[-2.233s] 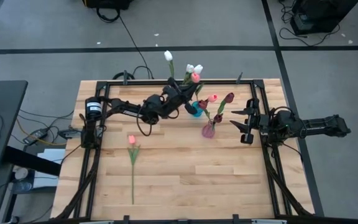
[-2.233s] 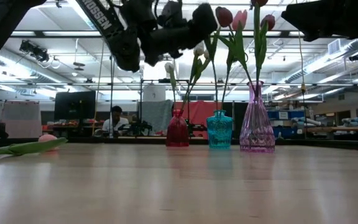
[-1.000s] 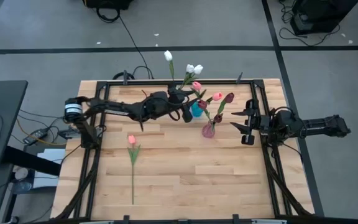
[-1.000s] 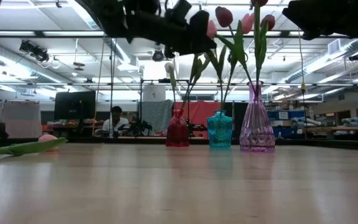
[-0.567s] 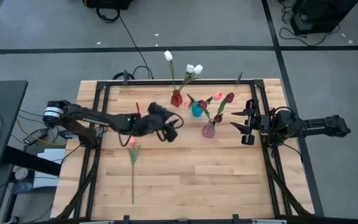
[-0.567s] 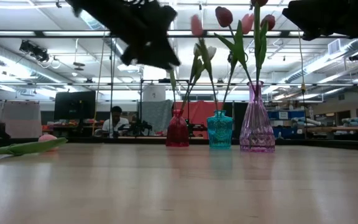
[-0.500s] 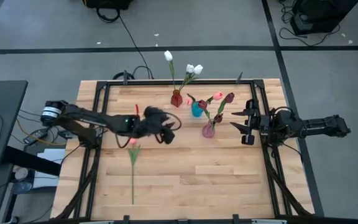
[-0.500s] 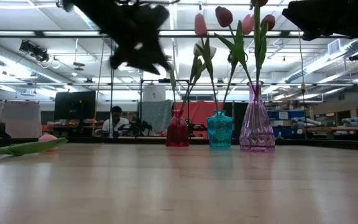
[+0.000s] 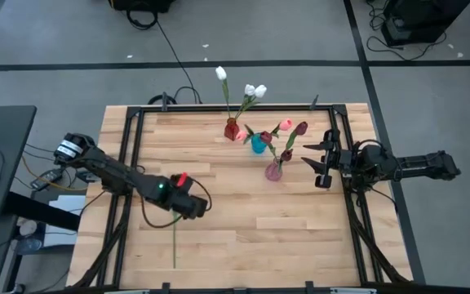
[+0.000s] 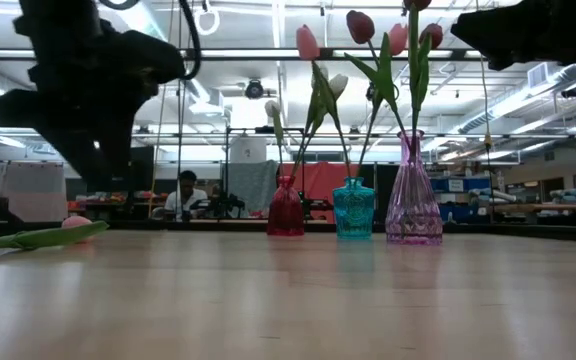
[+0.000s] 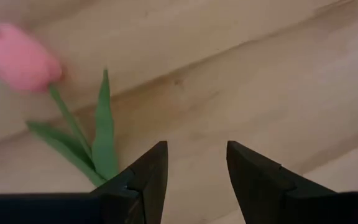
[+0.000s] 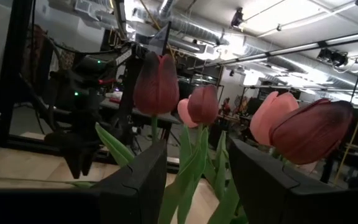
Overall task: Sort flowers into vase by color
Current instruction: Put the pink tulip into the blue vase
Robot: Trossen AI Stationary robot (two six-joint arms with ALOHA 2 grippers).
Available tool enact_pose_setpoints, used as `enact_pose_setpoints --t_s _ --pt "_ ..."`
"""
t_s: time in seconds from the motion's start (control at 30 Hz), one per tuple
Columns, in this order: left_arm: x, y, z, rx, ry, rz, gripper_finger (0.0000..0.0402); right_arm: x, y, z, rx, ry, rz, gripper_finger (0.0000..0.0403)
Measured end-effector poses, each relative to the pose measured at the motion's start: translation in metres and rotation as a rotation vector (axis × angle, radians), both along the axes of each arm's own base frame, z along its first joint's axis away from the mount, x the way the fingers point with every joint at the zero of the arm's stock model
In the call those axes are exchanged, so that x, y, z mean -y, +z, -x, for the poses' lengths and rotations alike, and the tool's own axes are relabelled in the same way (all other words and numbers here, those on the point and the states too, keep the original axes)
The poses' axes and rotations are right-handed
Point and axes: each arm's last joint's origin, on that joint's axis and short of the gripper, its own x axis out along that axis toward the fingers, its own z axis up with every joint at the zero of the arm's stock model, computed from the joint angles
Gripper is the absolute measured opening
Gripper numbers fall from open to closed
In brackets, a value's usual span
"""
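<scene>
My left hand [image 11: 191, 171] hangs released over the pale wooden worktop [image 9: 284, 220], fingers apart just beside the loose pink tulip with its long green stem [image 11: 67, 112] lying flat. The red glass vase [image 9: 232, 131], teal glass vase [image 9: 257, 144] and pink glass vase [image 9: 273, 171] hold the other tulips. My right hand [image 9: 312, 161] waits released near the pink vase.
</scene>
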Motion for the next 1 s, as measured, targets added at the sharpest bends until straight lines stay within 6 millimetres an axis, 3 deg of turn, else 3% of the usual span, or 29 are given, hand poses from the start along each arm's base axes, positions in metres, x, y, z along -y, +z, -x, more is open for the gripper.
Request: enact_pose_setpoints --t_s 0.47,0.87,1.0 --pt "0.008 -0.033 -0.003 -0.166 0.068 -0.045 0.0170 0.000 -0.001 -0.003 -0.010 0.000 0.000 0.0185" --pt "0.002 -0.025 0.012 -0.334 0.107 -0.132 0.0170 0.000 0.000 -0.003 -0.002 0.002 -0.003 0.0185" --pt "-0.001 -0.032 0.015 -0.332 0.110 -0.178 0.0170 0.000 0.000 -0.003 0.006 0.002 -0.004 0.0185"
